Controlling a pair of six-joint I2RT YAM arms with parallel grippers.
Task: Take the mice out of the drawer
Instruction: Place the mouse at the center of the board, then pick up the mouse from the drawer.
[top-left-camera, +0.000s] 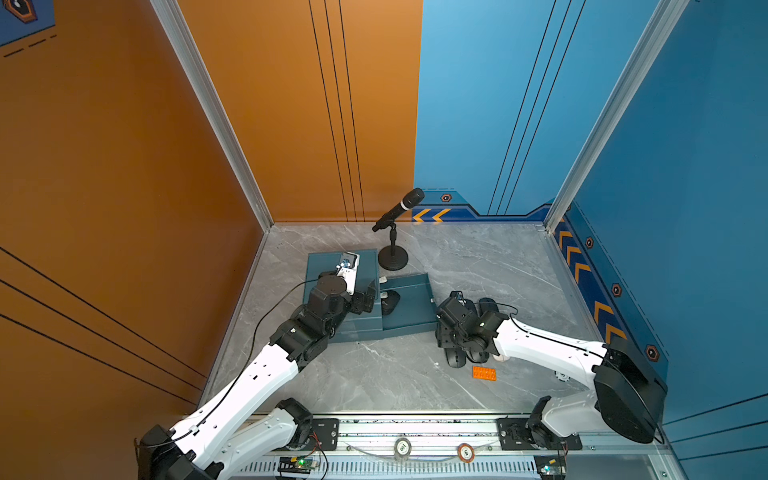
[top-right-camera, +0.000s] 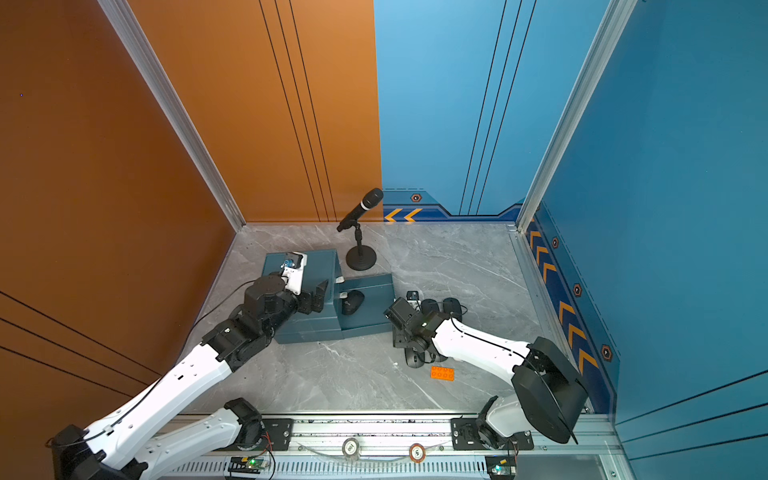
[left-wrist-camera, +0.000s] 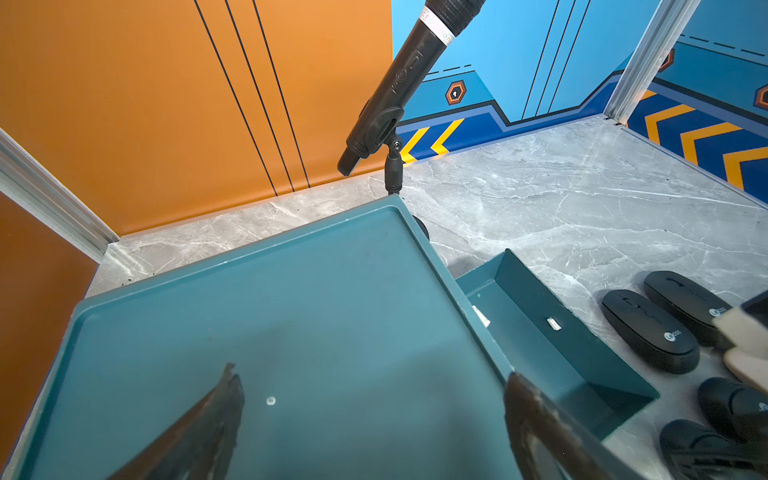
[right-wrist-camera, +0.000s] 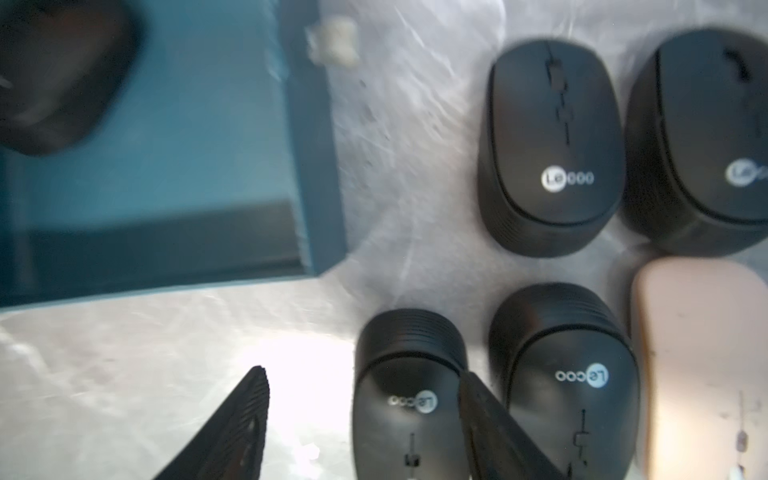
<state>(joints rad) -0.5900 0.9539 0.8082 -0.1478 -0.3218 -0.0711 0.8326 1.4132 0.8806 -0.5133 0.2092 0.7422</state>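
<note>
One black mouse lies in the open teal drawer. Several other mice lie on the table to the drawer's right: two black ones side by side, two more nearer, and a pale pink one. My right gripper is open low over that group. One black mouse lies between its fingers, close to one finger and clear of the other. My left gripper is open and empty above the flat top of the drawer unit.
A black microphone on a round-based stand rises just behind the drawer unit. An orange studded plate lies on the marble table in front of the mice. Orange and blue walls close in the left, back and right sides.
</note>
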